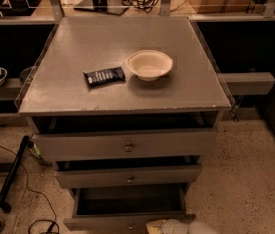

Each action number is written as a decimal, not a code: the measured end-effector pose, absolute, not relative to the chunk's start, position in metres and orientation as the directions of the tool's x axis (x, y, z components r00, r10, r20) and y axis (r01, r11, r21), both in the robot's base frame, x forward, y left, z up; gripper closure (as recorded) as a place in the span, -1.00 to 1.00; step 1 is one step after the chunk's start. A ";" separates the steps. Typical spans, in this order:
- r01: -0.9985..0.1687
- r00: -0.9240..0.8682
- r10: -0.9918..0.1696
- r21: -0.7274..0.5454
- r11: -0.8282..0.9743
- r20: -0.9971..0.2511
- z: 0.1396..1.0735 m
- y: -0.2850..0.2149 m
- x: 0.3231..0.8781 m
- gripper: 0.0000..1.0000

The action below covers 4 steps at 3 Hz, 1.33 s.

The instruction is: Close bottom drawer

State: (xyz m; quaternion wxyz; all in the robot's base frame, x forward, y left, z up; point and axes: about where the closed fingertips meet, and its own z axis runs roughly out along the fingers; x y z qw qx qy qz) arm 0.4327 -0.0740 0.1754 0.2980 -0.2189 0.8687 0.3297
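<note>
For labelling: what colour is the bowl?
Cream-white bowl, camera view. The gripper is low in frame, by the bottom drawer.

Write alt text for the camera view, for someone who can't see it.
The bottom drawer of a grey cabinet stands pulled open, with the gripper low by its front edge. A white bowl and a dark packet sit on top.

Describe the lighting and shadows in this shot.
Camera view: warm, dim light from above on the cabinet top; camera view: the bowl throws a soft shadow on its near side; camera view: the bottom drawer, pulled out, is deeply shadowed inside; camera view: the gripper, pale at the bottom edge by that drawer's front, catches the light.
</note>
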 end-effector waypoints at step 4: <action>-0.587 -0.706 -0.166 0.439 0.680 -0.688 0.175 -0.058 0.442 1.00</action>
